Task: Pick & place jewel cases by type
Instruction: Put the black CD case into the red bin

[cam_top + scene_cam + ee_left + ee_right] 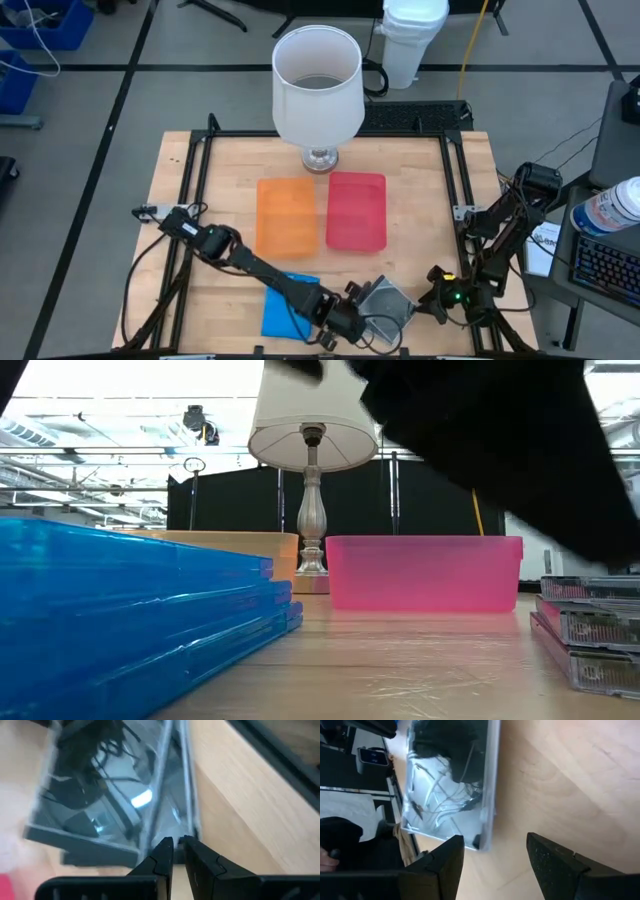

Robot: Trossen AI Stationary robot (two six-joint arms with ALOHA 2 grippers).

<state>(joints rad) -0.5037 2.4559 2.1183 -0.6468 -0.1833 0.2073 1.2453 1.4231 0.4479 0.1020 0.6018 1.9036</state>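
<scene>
A stack of bright blue jewel cases (283,305) (130,610) lies flat near the table's front edge. To its right lies a small stack of clear, dark grey jewel cases (386,298) (590,628) (115,795) (450,785). My left gripper (352,322) (178,845) reaches between the two stacks. It is slightly open, with its tips at the clear stack's edge. My right gripper (428,298) (492,852) stands open just right of the clear stack, and a corner of the stack lies before its gap. My left gripper comes slanting down from the table's left, its slightly open fingertips (167,845) at the clear stack's edge (187,827). Whether they touch that edge I cannot tell. The stack lies flat on the table.
An orange tray (287,215) and a red tray (357,210) stand side by side at mid-table. A white-shaded lamp (318,90) stands behind them at the far edge. A black frame (200,200) runs along the table's sides. Bare wood lies between the trays and the stacks.
</scene>
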